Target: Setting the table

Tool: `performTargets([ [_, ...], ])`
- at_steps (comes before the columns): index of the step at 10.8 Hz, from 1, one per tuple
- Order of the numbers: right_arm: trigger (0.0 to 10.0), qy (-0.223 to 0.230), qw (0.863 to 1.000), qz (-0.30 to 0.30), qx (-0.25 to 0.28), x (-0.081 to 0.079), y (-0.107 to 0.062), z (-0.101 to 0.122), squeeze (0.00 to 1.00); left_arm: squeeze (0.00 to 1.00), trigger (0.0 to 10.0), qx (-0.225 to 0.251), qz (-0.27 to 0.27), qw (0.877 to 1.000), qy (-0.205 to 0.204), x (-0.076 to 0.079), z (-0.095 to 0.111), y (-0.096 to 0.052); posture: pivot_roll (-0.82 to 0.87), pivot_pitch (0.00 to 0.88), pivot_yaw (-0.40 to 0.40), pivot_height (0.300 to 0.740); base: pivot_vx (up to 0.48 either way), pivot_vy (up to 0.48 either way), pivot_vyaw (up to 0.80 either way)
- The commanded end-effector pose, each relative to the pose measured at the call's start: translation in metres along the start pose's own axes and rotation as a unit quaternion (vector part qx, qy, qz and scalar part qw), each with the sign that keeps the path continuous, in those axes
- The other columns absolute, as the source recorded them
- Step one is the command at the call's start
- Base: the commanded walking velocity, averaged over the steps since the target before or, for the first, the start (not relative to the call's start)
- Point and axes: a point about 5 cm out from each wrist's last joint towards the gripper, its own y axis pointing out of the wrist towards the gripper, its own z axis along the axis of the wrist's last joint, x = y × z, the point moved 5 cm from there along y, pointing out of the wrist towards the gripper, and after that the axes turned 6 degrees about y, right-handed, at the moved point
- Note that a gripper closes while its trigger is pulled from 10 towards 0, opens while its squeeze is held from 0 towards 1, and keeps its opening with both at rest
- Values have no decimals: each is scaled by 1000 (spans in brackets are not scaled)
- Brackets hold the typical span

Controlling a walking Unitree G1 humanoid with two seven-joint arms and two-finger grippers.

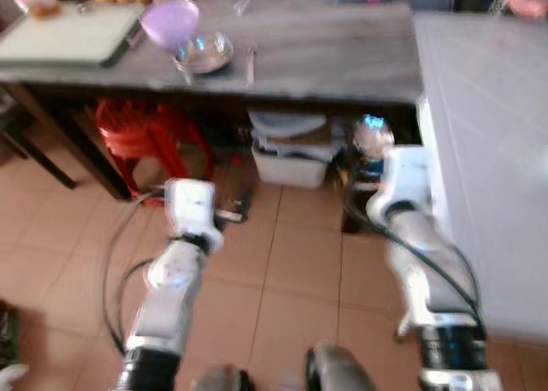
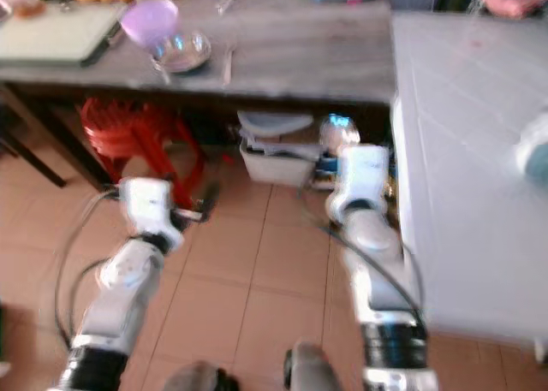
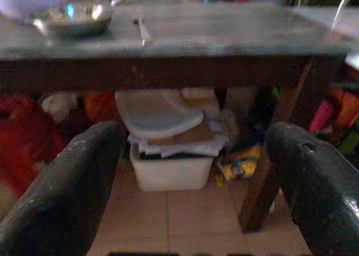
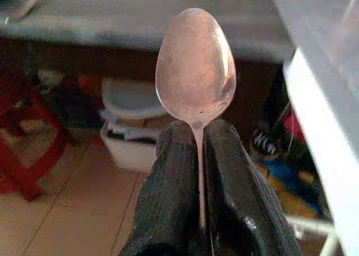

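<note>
My right gripper [image 4: 197, 131] is shut on the handle of a metal spoon [image 4: 196, 65], whose bowl points up; the spoon [image 1: 373, 137] is held low in front of the grey wooden table [image 1: 342, 57]. On the table stand a shiny metal bowl [image 1: 205, 52] and a purple bowl [image 1: 169, 21] touching it at the back. A fork [image 1: 250, 64] lies just right of the metal bowl. My left gripper [image 3: 193, 155] is open with nothing between its fingers [image 3: 73, 177], and it is held just above table height, facing the table's edge.
A pale green board [image 1: 73, 36] lies on the table's left end. A white counter [image 1: 488, 134] stands close on the right. Under the table are red stools [image 1: 145, 134] and a white bin [image 1: 291, 156] with a lid. Tiled floor lies between me and the table.
</note>
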Motion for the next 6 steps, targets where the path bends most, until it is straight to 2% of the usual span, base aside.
performTargets([
  [1,10000,1,1000,14,12,-12,0,5,0,0,10000,4,11,1000,14,-9,3,-1,-71,112,62,740,480,0,0],
  [6,10000,-9,1000,25,7,-16,0,1,0,0,10000,4,13,1000,5,-8,2,1,-74,105,64,740,472,0,0],
])
